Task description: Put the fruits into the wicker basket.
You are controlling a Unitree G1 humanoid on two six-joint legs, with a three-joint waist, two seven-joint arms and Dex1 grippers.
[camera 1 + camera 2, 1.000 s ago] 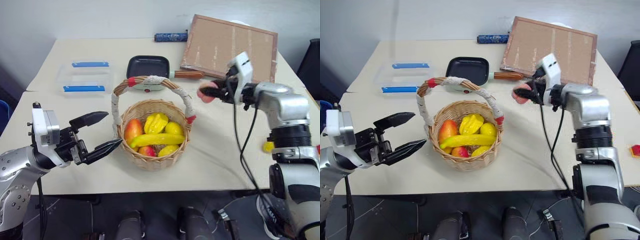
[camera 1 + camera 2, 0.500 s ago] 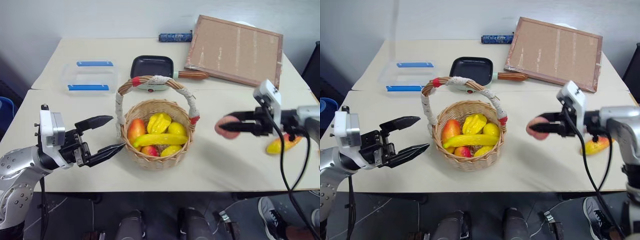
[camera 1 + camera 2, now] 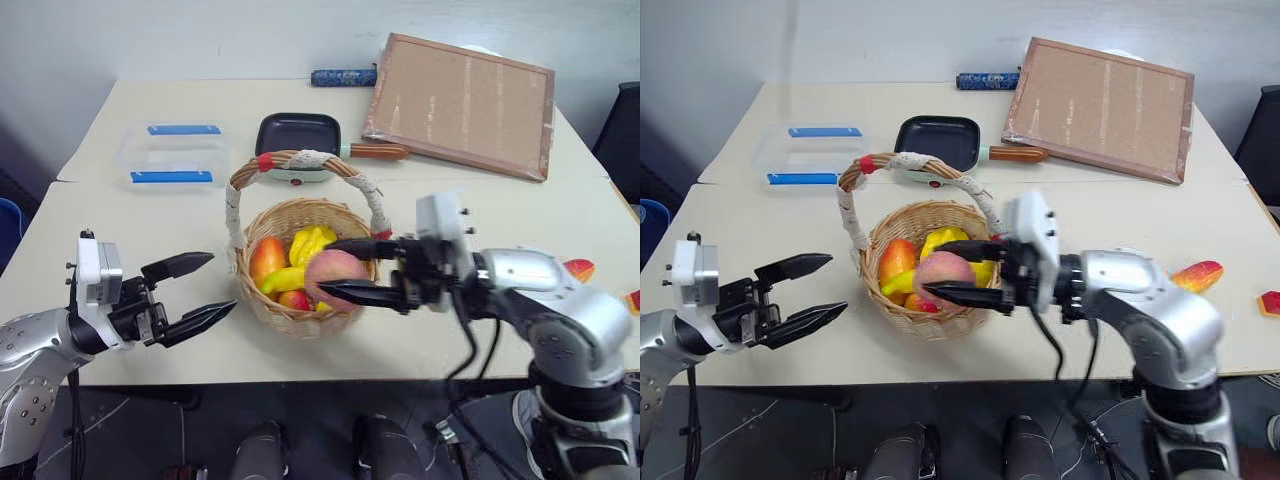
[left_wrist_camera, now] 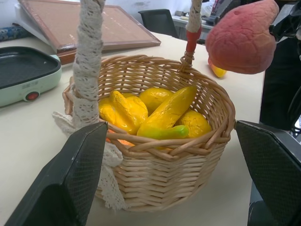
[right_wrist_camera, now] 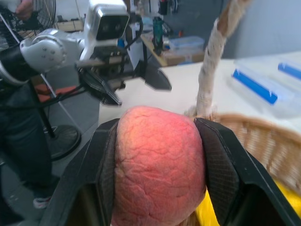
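Note:
The pink peach [image 3: 335, 272] sits between the fingers of my right gripper [image 3: 328, 266], which is shut on it and points level to the left. The peach hangs just over the near right rim of the wicker basket [image 3: 290, 318], as the left wrist view also shows with the peach [image 4: 242, 35] above the basket [image 4: 174, 174]. Several yellow and red fruits lie inside the basket. The red-to-yellow mango [image 3: 1196, 275] lies on the table at the right. My left gripper [image 3: 220, 282] is open, level, just left of the basket and apart from it.
Behind the basket lie a clear plastic box with blue clips [image 3: 180, 155], a black pan [image 3: 297, 135], a cork board [image 3: 460, 100] and a blue roll [image 3: 343, 75]. A small red brick [image 3: 1270, 302] sits at the table's right edge.
My right gripper has swept in from the back right to the basket's near rim, carrying the peach. My left gripper has sunk a little and stays open.

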